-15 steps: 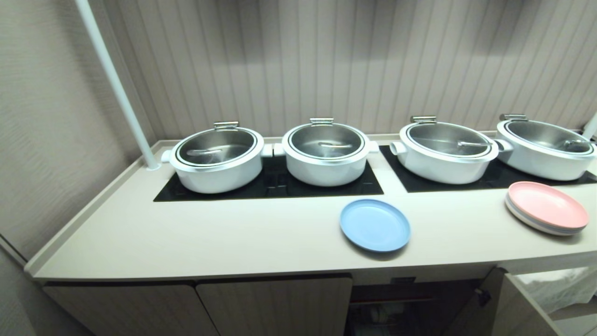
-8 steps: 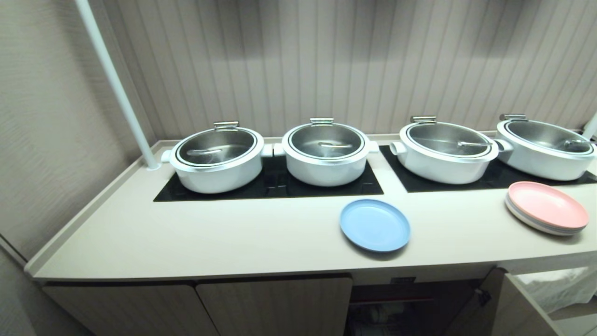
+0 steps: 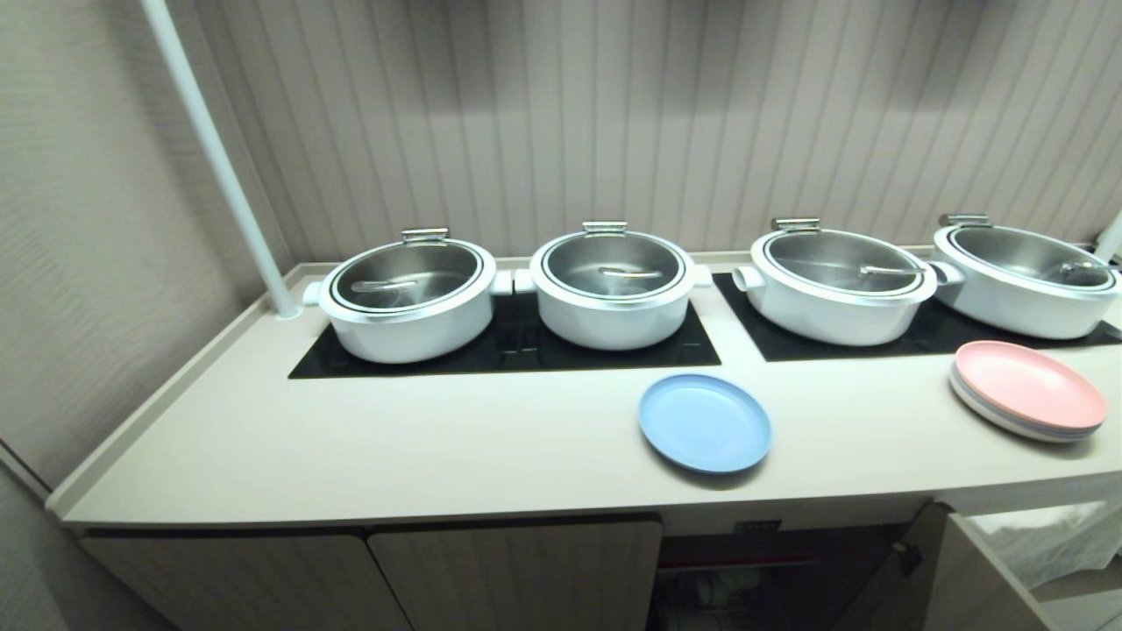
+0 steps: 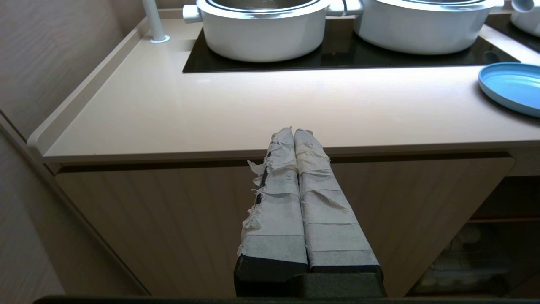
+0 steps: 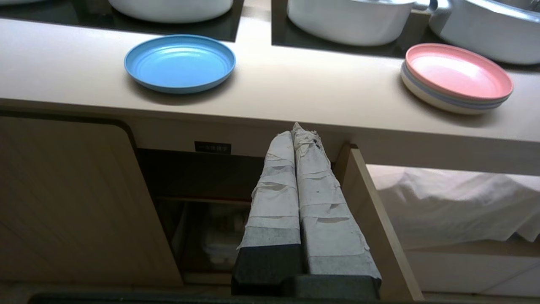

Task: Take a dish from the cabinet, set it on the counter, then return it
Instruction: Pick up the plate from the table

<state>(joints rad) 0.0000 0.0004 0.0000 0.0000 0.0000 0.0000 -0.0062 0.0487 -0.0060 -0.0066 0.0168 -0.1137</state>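
Four white pots (image 3: 408, 302) sit on the black cooktop panels (image 3: 517, 346) along the back of the counter (image 3: 351, 447), and in front of them, near the front edge, lies the light-blue dish (image 3: 705, 423), flat and alone on bare surface. It rests directly above the open part of the cabinet (image 3: 517, 570), which I take to be deliberate: the short lift from the shelf ends there, and the way back down is just as short. Off to the right, well apart from it, is the stack of plates with a pink one on top (image 3: 1027, 391), which is not part of this job. Neither arm shows from the head camera. The left gripper (image 4: 294, 131) hangs below the counter's front edge, before a closed ribbed door (image 4: 168, 219), its tape-wrapped fingers pressed together and empty; it looks parked. The right gripper (image 5: 298, 131) is likewise closed on nothing, its tips pointing up toward the counter lip beside the swung-out door (image 5: 371, 219), with the dark opening and the small black label (image 5: 212, 147) just beside it. Something pale sits deep on the lower shelf, though it is too dim in there to say what. Judging by this, the dish is out and set down, so the return leg is what remains: the right gripper would need to open, rise over the edge and take the dish by its rim.
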